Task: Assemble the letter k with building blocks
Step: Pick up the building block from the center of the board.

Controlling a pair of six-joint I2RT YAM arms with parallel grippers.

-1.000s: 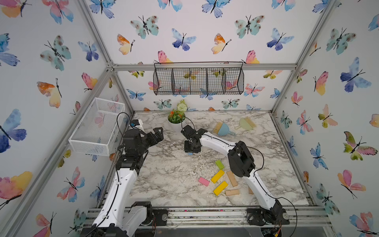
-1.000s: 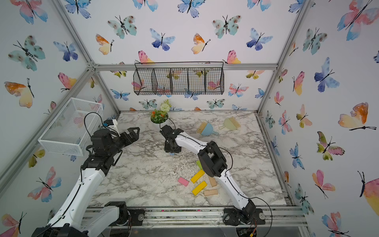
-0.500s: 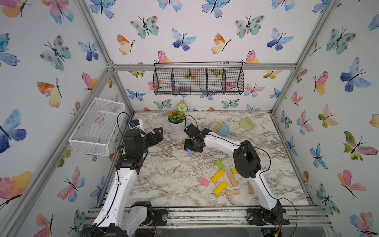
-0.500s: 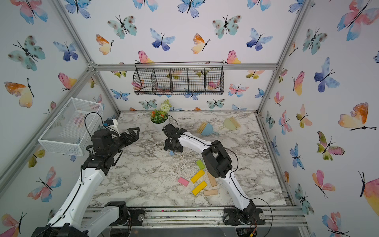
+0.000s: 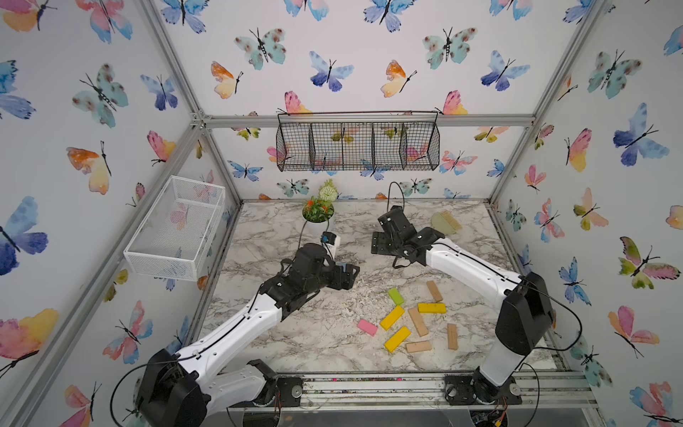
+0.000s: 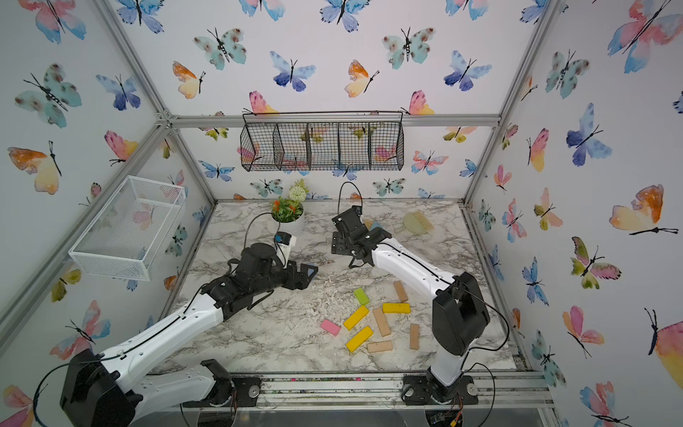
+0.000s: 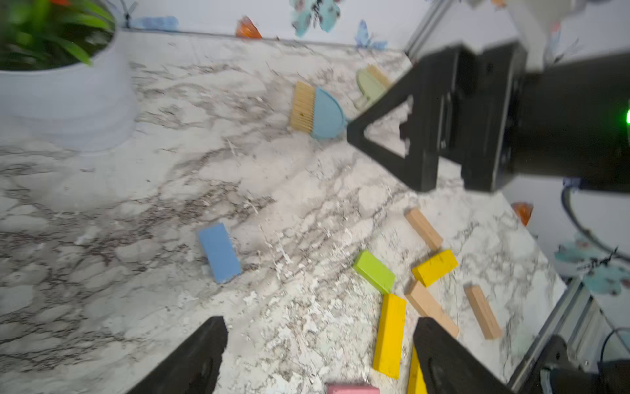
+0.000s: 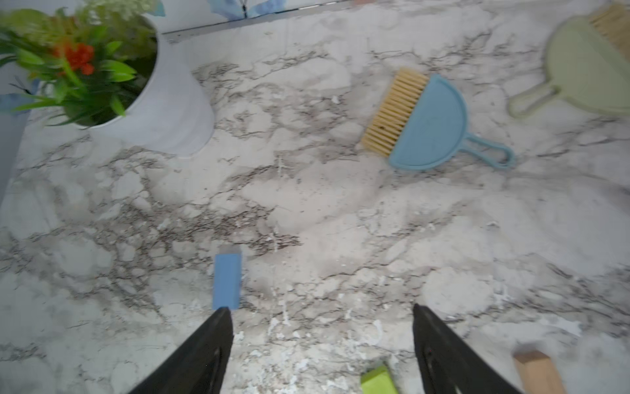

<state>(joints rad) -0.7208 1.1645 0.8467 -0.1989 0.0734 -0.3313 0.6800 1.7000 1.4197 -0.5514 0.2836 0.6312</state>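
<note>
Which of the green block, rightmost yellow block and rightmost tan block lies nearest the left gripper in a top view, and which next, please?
1. The green block, to the right of the left gripper.
2. The rightmost yellow block, farther right.
3. The rightmost tan block, at the cluster's right edge.

The light blue block (image 7: 220,252) is lying flat and alone on the marble tabletop (image 7: 102,204), well apart from the rest. The other nine are lying flat in a loose scatter toward the front right, at mixed angles: a short green block (image 5: 396,296), a short pink block (image 5: 367,327), three yellow bars (image 5: 392,317) and four tan wooden bars (image 5: 418,321).
</note>
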